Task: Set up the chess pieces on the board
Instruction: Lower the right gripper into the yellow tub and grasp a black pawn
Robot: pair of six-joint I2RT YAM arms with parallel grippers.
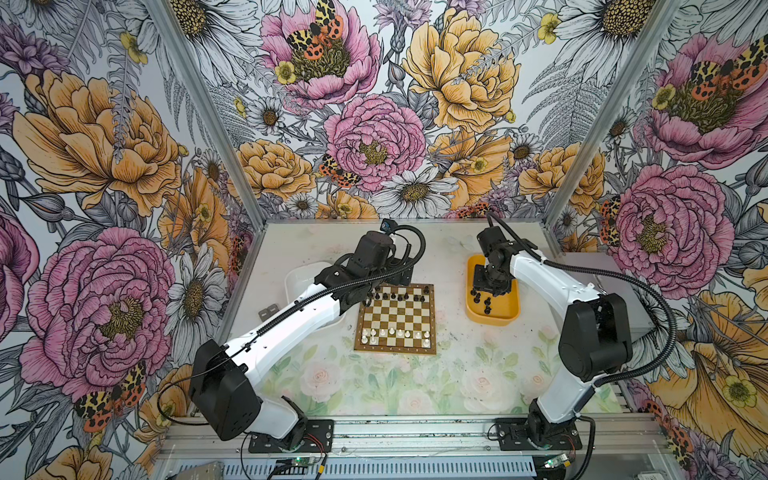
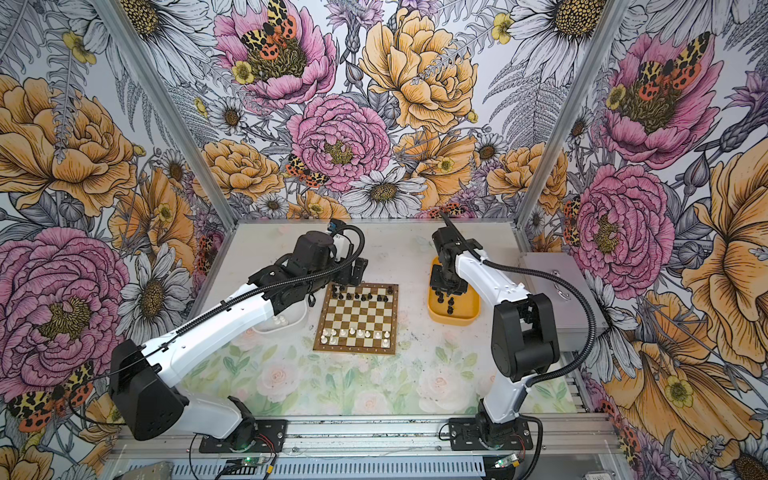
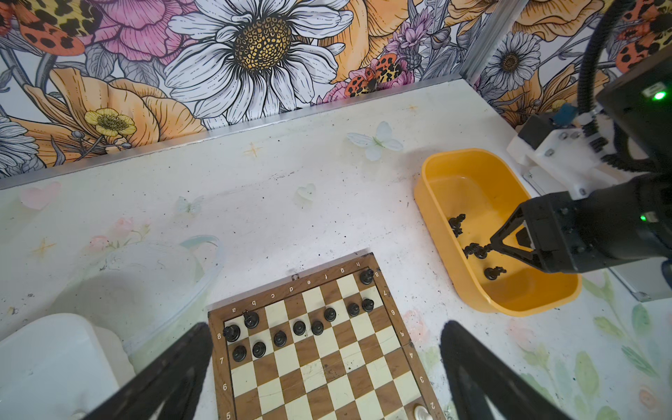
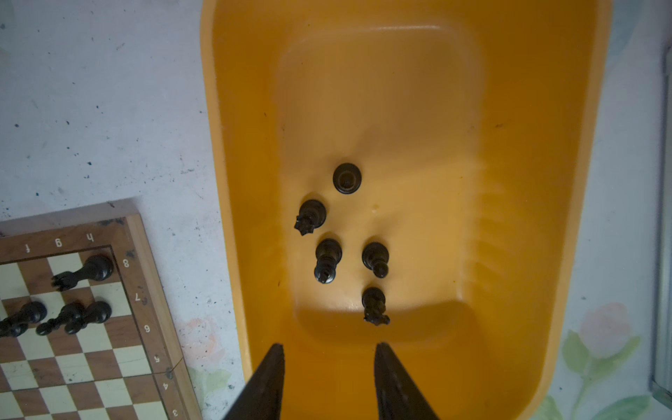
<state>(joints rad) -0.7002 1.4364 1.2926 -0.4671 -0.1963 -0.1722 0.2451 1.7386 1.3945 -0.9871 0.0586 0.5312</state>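
Reaching into yellow tray [image 1: 505, 307], right of board [image 1: 397, 320], with right end effector [image 4: 329, 345] half-parted, empty.
Holding left end effector [image 3: 327, 326] wide apart, empty, above board's upper edge, near black chess pieces [image 3: 280, 338].

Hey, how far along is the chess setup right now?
Done: black pawn row and three back-row pieces stand on the board. In hand: nothing yet; the right gripper's open jaws hover over the yellow tray. Left: five black pieces there, and the white pieces show back-row gaps.

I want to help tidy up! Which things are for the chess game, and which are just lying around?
For the job: board, black pieces, yellow tray, white pieces, right tool.
Just lying about: grey box, metal bracket.
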